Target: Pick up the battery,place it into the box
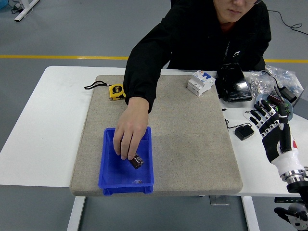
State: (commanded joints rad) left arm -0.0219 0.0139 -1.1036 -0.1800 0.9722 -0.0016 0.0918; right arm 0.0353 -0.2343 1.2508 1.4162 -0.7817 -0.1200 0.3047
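Fingers spread and empty, the right hand (274, 126) hovers at the table's (43, 125) right edge; a person's hand (129, 136) lifts the battery (138, 161) from the blue box (109, 174).

No text, label or number is legible anywhere; a small white jacket (202, 43) logo is unreadable.

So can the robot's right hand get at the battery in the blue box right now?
Probably not: the person's hand holds the battery over the blue box, and the right hand is far off at the table's right.
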